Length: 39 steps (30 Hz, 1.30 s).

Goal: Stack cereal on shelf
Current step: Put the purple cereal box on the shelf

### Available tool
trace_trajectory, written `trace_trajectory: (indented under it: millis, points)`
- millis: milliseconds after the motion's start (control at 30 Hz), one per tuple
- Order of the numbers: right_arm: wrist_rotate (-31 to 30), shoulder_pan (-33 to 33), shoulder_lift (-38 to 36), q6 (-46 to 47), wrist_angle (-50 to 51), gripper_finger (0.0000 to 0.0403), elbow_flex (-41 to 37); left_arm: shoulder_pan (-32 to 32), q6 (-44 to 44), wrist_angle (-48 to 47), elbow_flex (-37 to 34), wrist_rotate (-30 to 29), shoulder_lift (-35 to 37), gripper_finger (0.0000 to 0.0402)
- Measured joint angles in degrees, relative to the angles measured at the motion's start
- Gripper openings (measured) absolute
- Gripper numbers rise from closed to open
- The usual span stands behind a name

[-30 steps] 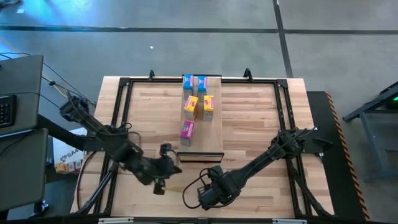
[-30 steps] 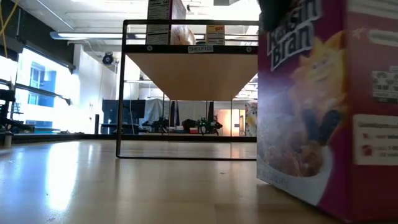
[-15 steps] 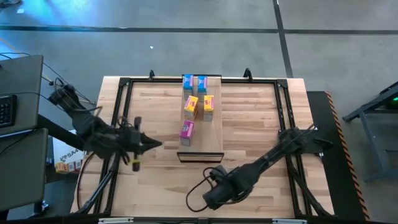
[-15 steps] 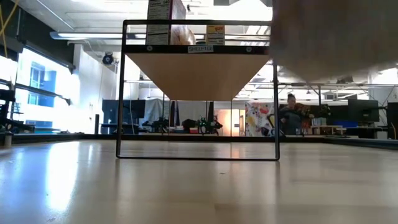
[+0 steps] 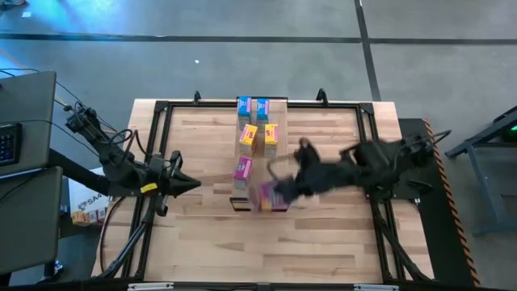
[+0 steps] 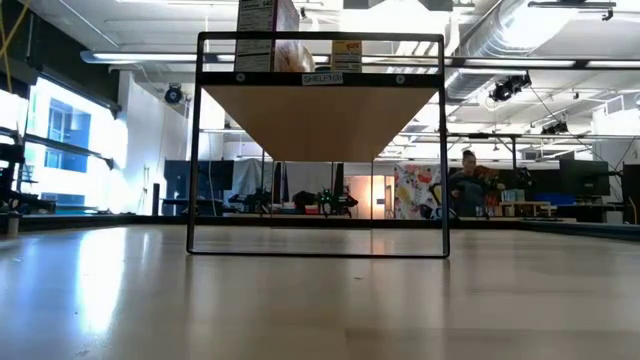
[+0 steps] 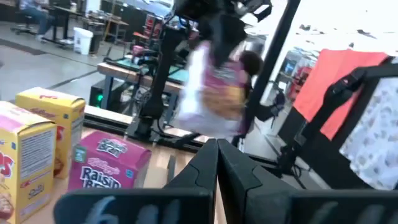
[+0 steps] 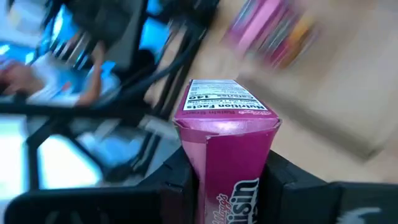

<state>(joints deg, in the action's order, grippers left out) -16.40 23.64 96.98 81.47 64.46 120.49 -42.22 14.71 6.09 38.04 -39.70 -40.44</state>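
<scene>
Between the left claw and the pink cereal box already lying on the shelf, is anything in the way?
No. In the high view, only bare tabletop separates the left claw from the shelved pink box.

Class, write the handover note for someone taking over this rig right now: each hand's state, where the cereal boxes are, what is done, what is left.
Right hand: shut on a pink box, carried above the near end of the shelf.
Left hand: shut, empty, waiting over the table's left side.
Boxes on the shelf: two blue at the far end, two yellow behind the middle, a second pink box nearer.
Done: five boxes sit on the shelf; the sixth is picked up.
Left: set the held box down on the shelf, probably beside the second pink box, then release.
</scene>
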Motion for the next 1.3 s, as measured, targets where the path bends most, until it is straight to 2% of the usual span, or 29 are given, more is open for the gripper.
trace_trajectory:
  millis: [100, 233, 300, 467, 700, 867, 1300]
  points:
    - [0.8, -4.62, -0.73, -3.02, 3.42, 0.0087, 0.0, 1.54, 1.0, 0.22, 0.01, -0.01, -0.04, 0.0]
    - [10.21, -10.45, 0.67, -8.3, 6.87, 0.0087, -0.02, 2.98, 1.13, 0.3, 0.01, -0.03, -0.05, 0.0]
    - [12.53, -12.64, 1.46, -11.48, 9.62, 0.0087, -0.12, 3.52, 1.14, 0.75, 0.01, -0.03, -0.05, 0.0]
    - [9.79, -15.96, 1.27, -16.07, 17.43, 0.0087, -0.13, 4.93, 1.69, 0.84, 0.03, -0.14, -0.05, 0.0]
    - [9.86, -16.36, 1.28, -18.87, 17.97, 0.0087, -3.41, 6.08, 3.65, 2.1, 0.03, -1.14, -0.05, 0.0]
    - [10.07, -15.98, 1.32, -21.47, 15.33, 0.0087, -8.47, 7.11, 4.69, 3.67, 0.03, -3.56, -0.05, 0.0]
    - [10.44, -15.85, 2.37, -20.69, 5.79, 0.0088, -14.27, 8.86, 4.62, 4.09, 0.05, -2.54, -0.05, 0.0]
